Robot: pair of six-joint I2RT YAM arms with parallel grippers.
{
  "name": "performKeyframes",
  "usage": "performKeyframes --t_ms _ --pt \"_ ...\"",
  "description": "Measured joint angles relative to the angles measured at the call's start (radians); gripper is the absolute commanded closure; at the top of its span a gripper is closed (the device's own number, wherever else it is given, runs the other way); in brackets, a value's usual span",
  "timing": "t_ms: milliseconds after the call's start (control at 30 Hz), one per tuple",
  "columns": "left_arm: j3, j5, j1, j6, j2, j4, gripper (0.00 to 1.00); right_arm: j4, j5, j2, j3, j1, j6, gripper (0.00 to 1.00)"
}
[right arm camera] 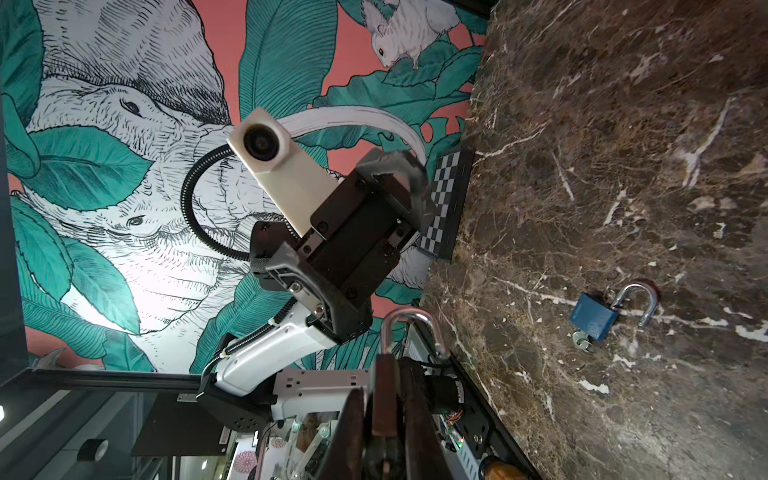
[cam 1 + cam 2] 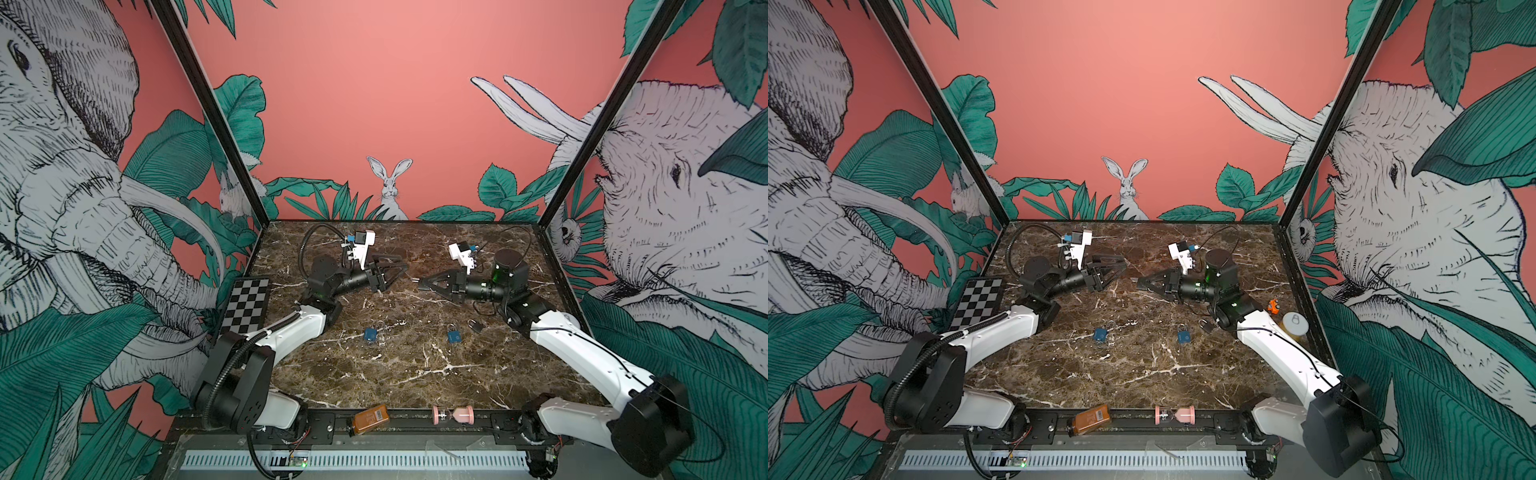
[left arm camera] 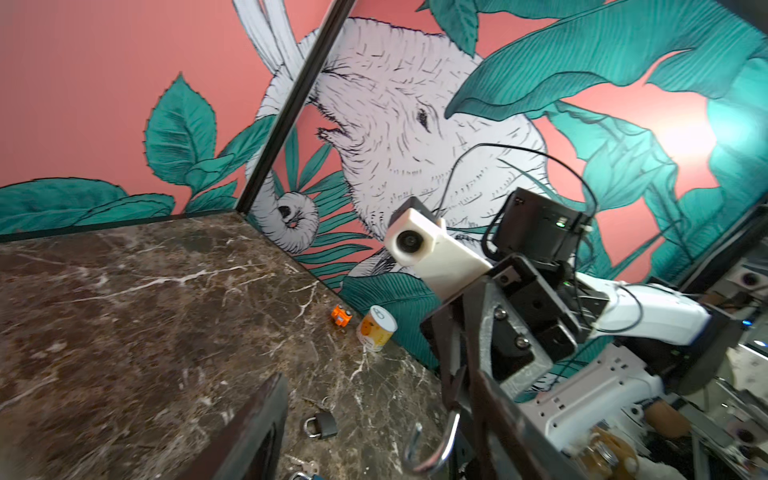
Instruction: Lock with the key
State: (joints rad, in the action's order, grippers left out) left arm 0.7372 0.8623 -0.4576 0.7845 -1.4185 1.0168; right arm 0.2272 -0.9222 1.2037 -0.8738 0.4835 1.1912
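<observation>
Clock set on a top view, 12 = back wall.

- right gripper (image 2: 423,284): raised over the marble table (image 2: 415,374), pointing to 9 o'clock. Jaws pressed onto the body of the held padlock (image 1: 386,374).
- Silver shackle sticks out past the fingertips toward 9 o'clock. In the left wrist view it reads as a hook (image 3: 451,428) with one leg free.
- left gripper (image 2: 395,277): same height, pointing to 3 o'clock, facing the other gripper. Jaws spread, nothing between them.
- In both top views the held padlock lies just beside the left fingertips, at their 4 o'clock, with a narrow gap; it is outside the left jaws.
- Flat on the table, from the held padlock: first blue padlock (image 2: 370,335) at 7 o'clock, second blue padlock (image 2: 454,336) at 5, black padlock (image 2: 476,325) at 4. All are well apart from both grippers.
</observation>
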Motion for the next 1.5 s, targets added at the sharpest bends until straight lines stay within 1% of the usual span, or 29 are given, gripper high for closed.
performKeyframes --t_ms 133,267,433,600,733,1067,1300,1500 --pt "-0.002 0.049 -0.010 0.060 -0.007 0.080 0.36 0.029 -0.019 0.023 0.000 0.000 0.024 1.00" --pt "-0.001 0.093 -0.038 0.077 -0.007 0.100 0.39 0.054 -0.032 0.038 0.000 0.000 0.044 1.00" --pt "0.006 0.125 -0.078 0.077 -0.013 0.091 0.46 0.076 -0.045 0.041 0.000 0.000 0.062 1.00" --pt "0.011 0.134 -0.083 0.087 -0.028 0.091 0.55 0.083 -0.053 0.041 0.000 -0.006 0.063 1.00" --pt "0.011 0.136 -0.083 0.091 -0.036 0.086 0.64 0.083 -0.058 0.040 0.000 -0.020 0.059 1.00" --pt "0.011 0.144 -0.083 0.124 -0.050 0.085 0.80 0.014 -0.043 -0.007 0.000 -0.029 -0.066 1.00" --pt "0.011 0.147 -0.084 0.142 -0.053 0.084 0.83 -0.023 -0.024 -0.025 -0.001 -0.029 -0.138 1.00" --pt "0.011 0.149 -0.084 0.161 -0.059 0.085 0.83 -0.050 0.002 -0.045 -0.001 -0.029 -0.190 1.00"
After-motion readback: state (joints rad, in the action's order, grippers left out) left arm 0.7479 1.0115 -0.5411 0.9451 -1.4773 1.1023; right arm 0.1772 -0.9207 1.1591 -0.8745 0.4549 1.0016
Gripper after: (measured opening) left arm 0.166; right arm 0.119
